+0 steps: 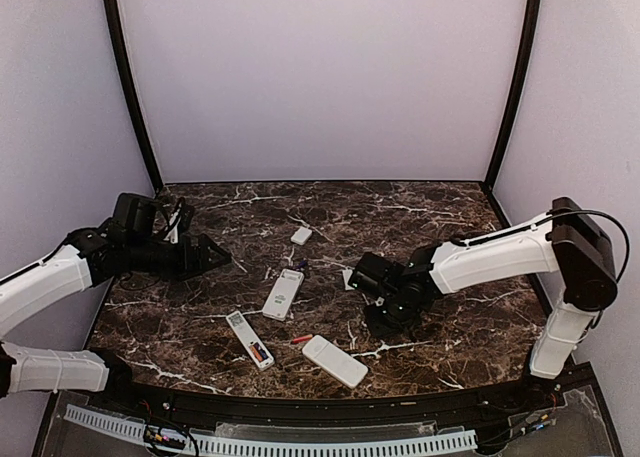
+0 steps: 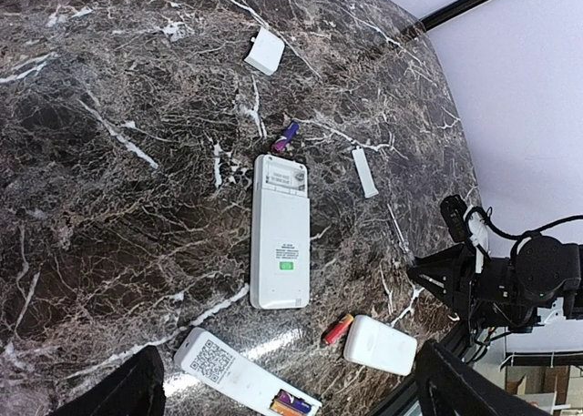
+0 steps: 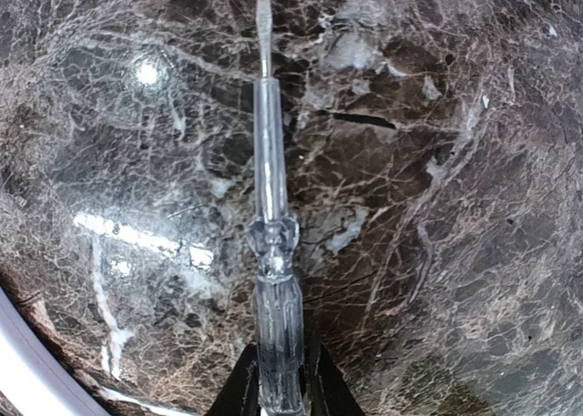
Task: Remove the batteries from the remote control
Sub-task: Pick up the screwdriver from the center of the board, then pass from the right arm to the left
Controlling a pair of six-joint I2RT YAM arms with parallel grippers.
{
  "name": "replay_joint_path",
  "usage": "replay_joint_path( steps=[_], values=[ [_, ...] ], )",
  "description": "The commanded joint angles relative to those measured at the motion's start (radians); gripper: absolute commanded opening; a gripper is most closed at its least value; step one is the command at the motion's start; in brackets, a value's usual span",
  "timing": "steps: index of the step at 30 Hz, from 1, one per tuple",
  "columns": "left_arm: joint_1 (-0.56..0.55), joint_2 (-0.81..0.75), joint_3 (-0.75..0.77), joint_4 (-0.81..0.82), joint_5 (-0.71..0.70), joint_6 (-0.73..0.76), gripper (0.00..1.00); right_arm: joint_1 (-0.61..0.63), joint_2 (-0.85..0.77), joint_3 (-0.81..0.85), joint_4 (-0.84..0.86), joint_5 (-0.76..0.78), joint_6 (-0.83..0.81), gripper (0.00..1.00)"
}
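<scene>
Was closing the right fingers around a clear screwdriver [image 3: 270, 207], probably for prying; spread the left fingers [image 2: 118, 393] wide, empty; found two batteries [image 2: 291, 403] seated in the nearest remote [image 2: 239, 372] on the counter [image 2: 109, 207].

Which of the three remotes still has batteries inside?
The near-left remote: orange and purple cells sit in its open bay. The middle remote has an empty bay; the near-right remote shows none.
</scene>
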Motion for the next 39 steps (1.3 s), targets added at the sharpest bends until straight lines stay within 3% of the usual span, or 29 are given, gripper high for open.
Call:
replay_joint_path(
  steps=[1,10,15,24,29,32,39],
  values=[
    [0.005,-0.031,-0.048,0.051,0.034,-0.032,0.95,0.002,-0.032,-0.035,0.03,-0.009,0.014,0.18],
    [0.002,-0.055,-0.085,0.133,0.103,-0.076,0.92,0.004,-0.091,-0.049,0.065,-0.013,0.012,0.05],
    [-0.019,-0.069,-0.12,0.307,0.272,-0.134,0.87,0.005,-0.223,-0.073,0.174,-0.097,-0.07,0.02],
    [-0.231,0.037,-0.054,0.488,0.269,-0.215,0.88,0.045,-0.428,-0.058,0.293,-0.167,-0.228,0.02],
    [-0.304,0.121,-0.03,0.665,0.272,-0.324,0.87,0.075,-0.411,-0.017,0.333,-0.17,-0.279,0.02],
    [-0.329,0.164,0.005,0.677,0.275,-0.332,0.81,0.102,-0.374,0.01,0.35,-0.17,-0.295,0.02],
    [-0.336,0.233,0.016,0.695,0.289,-0.35,0.8,0.147,-0.312,0.03,0.377,-0.22,-0.302,0.0]
  ],
)
